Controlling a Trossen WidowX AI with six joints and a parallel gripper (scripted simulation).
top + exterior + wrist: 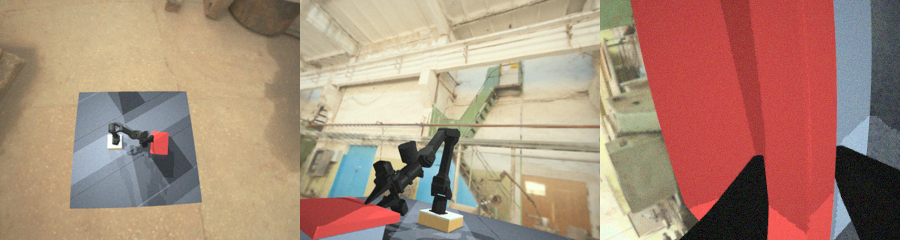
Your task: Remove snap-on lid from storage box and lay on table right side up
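The lid lies on the box — both on the table. From above, the arm's base stands on the table too — left of the lid, well apart.

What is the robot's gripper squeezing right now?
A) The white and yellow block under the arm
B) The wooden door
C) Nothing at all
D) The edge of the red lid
D: the gripper has one finger on top of the red lid and the other against its side, with the lid's edge between them.
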